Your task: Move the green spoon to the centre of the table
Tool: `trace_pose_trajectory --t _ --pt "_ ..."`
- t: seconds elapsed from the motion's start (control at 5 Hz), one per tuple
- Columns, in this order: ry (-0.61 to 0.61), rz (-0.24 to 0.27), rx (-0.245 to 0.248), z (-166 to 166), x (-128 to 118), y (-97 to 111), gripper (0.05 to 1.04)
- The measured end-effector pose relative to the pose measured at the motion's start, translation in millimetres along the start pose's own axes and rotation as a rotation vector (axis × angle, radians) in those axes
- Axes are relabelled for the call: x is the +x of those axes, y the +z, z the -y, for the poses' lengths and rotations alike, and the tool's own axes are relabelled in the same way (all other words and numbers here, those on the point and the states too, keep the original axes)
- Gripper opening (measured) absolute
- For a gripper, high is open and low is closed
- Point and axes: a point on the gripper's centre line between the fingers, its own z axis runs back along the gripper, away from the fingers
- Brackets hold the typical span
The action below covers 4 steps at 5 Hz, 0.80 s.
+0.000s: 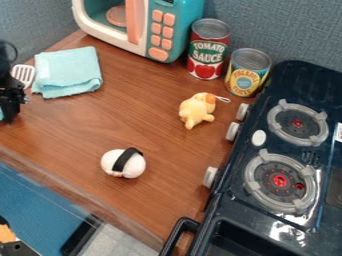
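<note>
At the left edge of the camera view is the black gripper [9,95], partly cut off by the frame, over the left side of the brown wooden table [153,110]. A small sliver of teal [1,115] shows at the frame's edge beside the gripper's lower part; whether it belongs to the green spoon I cannot tell. Close to the gripper's upper right lies a slotted utensil head [23,74] in a pale colour, its handle running down toward the gripper.
A folded light-blue cloth [68,72] lies right of the gripper. A toy microwave [175,30] and two cans [208,50] stand at the back. A yellow plush toy [197,109] and a white ball-shaped toy with a black band [135,166] are mid-table; a dark stove [267,220] stands right.
</note>
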Motion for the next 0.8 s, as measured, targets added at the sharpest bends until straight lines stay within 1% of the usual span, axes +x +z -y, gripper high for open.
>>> trace_pose_trajectory --t 0.2,0.4,0.6,0.8 --pt "-0.017 0.005 0.002 2 -2 1 0.382" --pt "-0.039 0.012 0.004 4 -7 1 0.33" --pt "-0.066 0.024 0.001 11 -15 11 0.33" --pt "-0.128 0.1 0.007 30 -21 46 0.33"
